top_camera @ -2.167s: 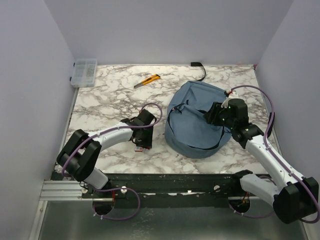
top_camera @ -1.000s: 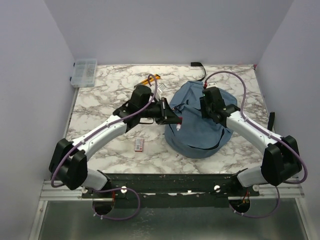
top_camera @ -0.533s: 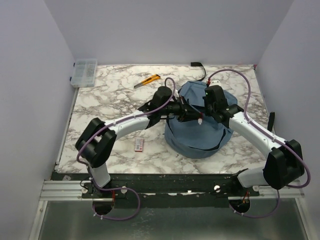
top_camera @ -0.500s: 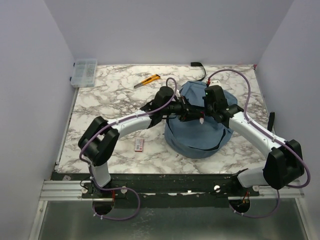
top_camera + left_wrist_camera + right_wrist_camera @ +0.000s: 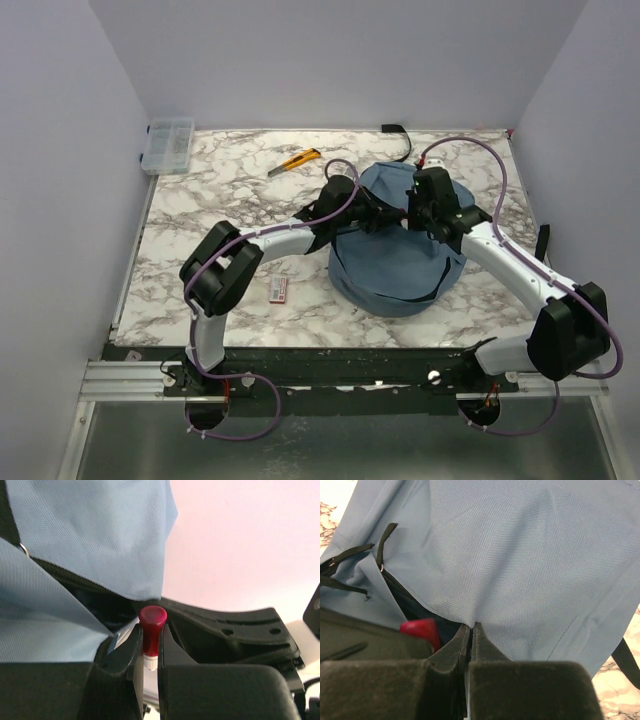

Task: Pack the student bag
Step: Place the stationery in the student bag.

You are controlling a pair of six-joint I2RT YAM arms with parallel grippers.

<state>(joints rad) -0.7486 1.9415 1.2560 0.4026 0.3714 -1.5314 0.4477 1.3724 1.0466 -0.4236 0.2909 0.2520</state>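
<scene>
Fabric of the student bag pinched between right fingers; left fingers clamp a red-capped tube.

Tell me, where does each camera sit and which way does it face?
Top view: fixed above and behind the arms, looking down on the marble table and student bag; left arm and right arm show whole.
Left wrist: on the left arm, looking along the left pincer, which grips a red-capped item at the bag's opening.
Right wrist: on the right arm, looking along the right pincer, shut on bag fabric.
Shared: both wrist views show the red cap and blue fabric.
</scene>
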